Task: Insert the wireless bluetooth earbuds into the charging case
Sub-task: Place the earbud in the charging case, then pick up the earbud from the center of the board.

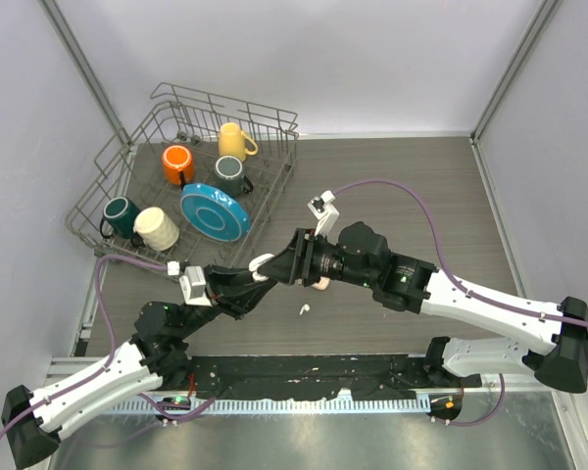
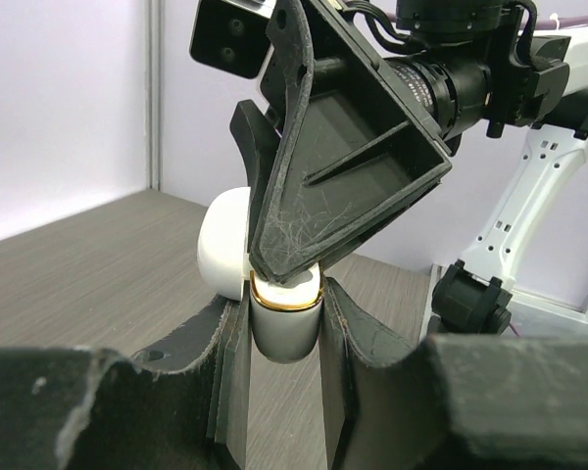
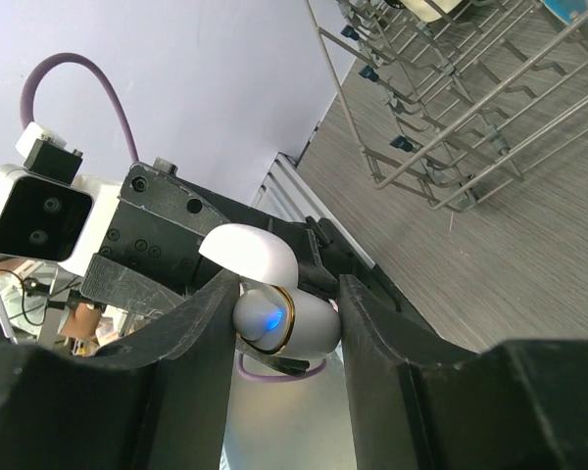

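Observation:
A white charging case (image 2: 286,331) with a gold rim stands upright between my left gripper's (image 2: 284,308) fingers, its lid (image 2: 221,250) swung open. It also shows in the top view (image 1: 263,262). My right gripper (image 3: 282,294) is closed, with the case (image 3: 299,323) between its fingers. One right fingertip (image 2: 286,266) rests on the case's opening. A blue light glows inside the case, on a white rounded part that may be a seated earbud. One tiny white earbud (image 1: 302,308) lies on the table just below the two grippers. The other earbuds are out of view.
A wire dish rack (image 1: 225,103) stands at the back left with several mugs and a blue plate (image 1: 216,211). It also shows in the right wrist view (image 3: 451,127). A small pinkish object (image 1: 320,285) lies under the right wrist.

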`<state>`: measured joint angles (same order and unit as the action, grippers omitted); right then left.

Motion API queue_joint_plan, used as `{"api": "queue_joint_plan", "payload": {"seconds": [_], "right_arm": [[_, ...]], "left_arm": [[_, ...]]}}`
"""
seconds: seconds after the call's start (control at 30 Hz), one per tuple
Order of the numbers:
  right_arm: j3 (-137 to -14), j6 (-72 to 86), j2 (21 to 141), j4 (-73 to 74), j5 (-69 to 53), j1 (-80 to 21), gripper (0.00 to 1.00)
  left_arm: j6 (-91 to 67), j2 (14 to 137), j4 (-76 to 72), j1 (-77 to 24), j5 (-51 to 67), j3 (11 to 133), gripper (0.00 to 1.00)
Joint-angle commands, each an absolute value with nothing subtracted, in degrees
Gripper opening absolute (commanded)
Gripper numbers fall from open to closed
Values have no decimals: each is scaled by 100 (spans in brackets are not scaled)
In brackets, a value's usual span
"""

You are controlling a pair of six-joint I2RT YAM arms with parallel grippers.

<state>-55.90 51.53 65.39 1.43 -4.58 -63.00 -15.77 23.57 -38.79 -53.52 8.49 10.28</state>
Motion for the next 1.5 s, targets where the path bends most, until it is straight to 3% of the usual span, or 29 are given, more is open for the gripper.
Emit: {"api": "queue_joint_plan", "payload": {"seconds": [0.0,0.13,0.23,0.43,0.63,0.77,0.93,1.1,1.47], "right_arm": [[-5801,4816,6627,167,-703,-6416,20],[-5748,4816,6522,228,-457,-6416,50],[-5704,4816,6399,264,-220,-6407,64],[-5643,4808,6153,237,219,-6416,77],[-5503,4693,5740,149,404,-6407,78],[-5169,4711,5021,455,1297,-6416,77],[-4992,5508,4719,1975,2872,-6407,66],[-5159,6151,5735,3409,2945,-6407,62],[-5105,8357,7380,3356,2751,-6434,62]], "left_arm": [[-1723,2435,-3920,-5361,774,1169,0],[-1731,2338,-3920,-5353,624,1081,0],[-1731,2189,-3911,-5353,510,967,0],[-1714,1872,-3841,-5361,369,765,0],[-1661,1565,-3561,-5361,317,677,0],[-1574,1319,-3296,-5353,264,694,0],[-1477,1073,-2945,-5361,255,800,0],[-1441,1011,-2786,-5353,299,958,0],[-1441,967,-2707,-5353,281,1037,0]]}}
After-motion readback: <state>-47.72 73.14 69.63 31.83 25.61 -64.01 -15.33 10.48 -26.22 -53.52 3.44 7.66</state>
